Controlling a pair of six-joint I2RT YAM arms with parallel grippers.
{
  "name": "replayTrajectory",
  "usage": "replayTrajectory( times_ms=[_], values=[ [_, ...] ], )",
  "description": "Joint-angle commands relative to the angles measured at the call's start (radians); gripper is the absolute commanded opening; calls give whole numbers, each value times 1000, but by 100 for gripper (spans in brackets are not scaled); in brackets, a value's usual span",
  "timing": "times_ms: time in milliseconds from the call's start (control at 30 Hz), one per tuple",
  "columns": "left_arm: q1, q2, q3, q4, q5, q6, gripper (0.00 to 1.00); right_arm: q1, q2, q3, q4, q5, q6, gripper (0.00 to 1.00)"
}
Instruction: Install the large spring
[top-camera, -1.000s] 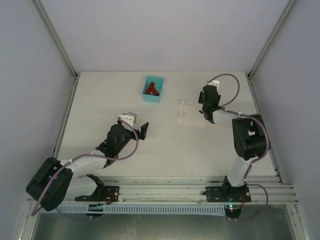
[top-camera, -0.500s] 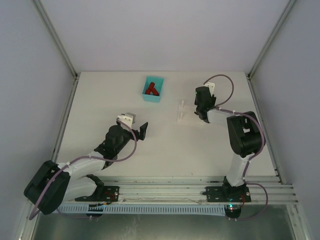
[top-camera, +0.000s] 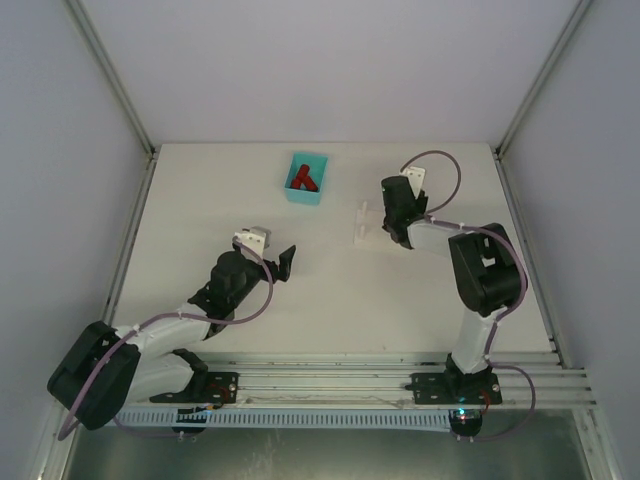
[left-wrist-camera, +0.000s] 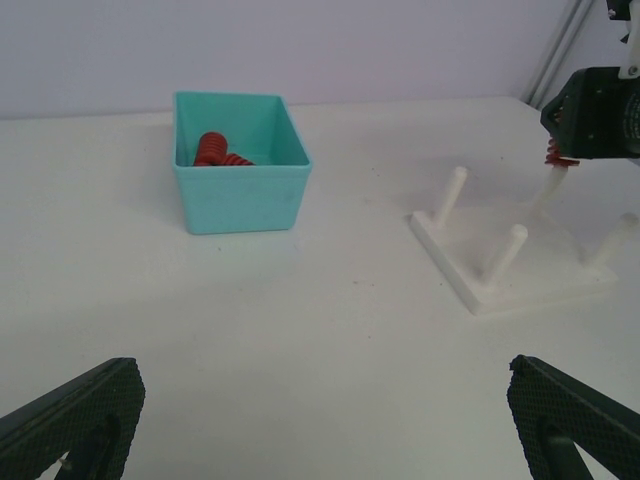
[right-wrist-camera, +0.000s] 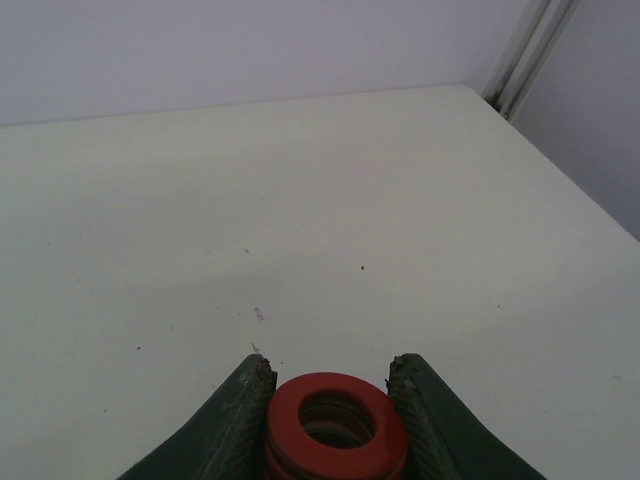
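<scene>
Your right gripper clamped on red spring, spring poised at tip of 1 rear peg on white 4-peg stand. Your left gripper low over table, jaws wide apart, holding nothing, facing teal bin containing more red springs, left of stand.

Counter, white: carrying the items below.
Teal bin: sitting toward the far edge, holding red springs.
White peg fixture: lying right of the bin, apart from it.
Right gripper: hanging over the fixture's right side.
Left gripper: hovering near mid-counter, pointing rightward, well apart from bin and fixture.
</scene>
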Motion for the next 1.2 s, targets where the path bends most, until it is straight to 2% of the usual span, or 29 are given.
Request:
replayTrajectory(
  times_ms=[0,367,567,733,900,1000,1167],
  values=[
    [-3,-16,-3,26,12,-5,99,13,7,-6,29,77,12,8],
    [-3,-26,-12,30,2,-6,99,44,38,12,-74,154,104,29],
    [-4,-40,-21,35,-9,-4,99,54,30,2,-76,158,117,43],
    [-3,-47,-26,37,-19,-4,99,59,11,-22,-83,159,143,51],
    [-3,-48,-30,39,-25,-4,99,63,-11,-43,-90,160,157,51],
    [-3,-49,-31,39,-27,-2,99,62,-17,-53,-93,171,166,42],
    [-3,-47,-33,41,-34,0,99,62,-26,-66,-93,161,171,33]
  ],
)
